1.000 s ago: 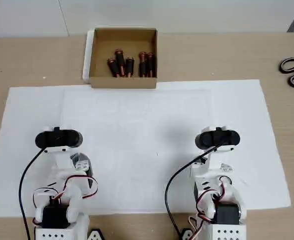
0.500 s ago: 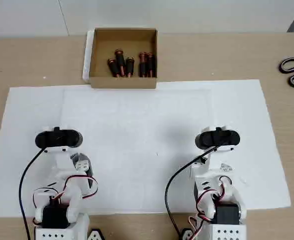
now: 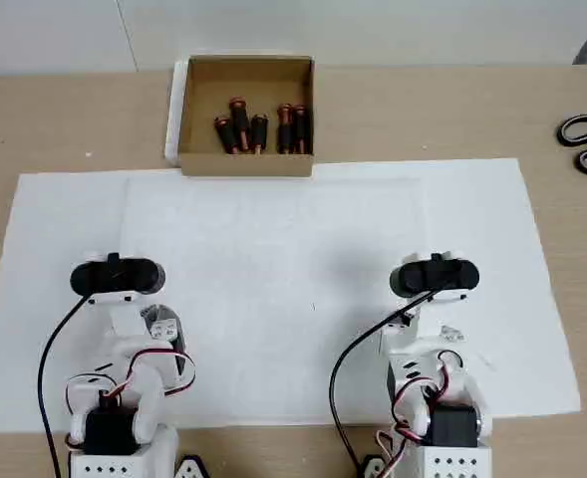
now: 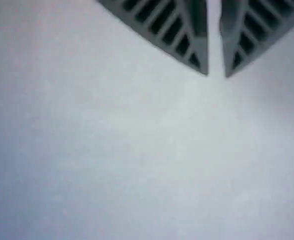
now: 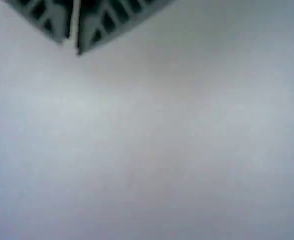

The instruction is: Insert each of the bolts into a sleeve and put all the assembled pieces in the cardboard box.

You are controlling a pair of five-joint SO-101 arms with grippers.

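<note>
The task looks finished: five assembled pieces lie in the cardboard box by the table's far edge, while the left gripper and right gripper hang nearly shut, empty, over the white sheet.

cardboard box matt | paper sheet smooth | table wood
</note>
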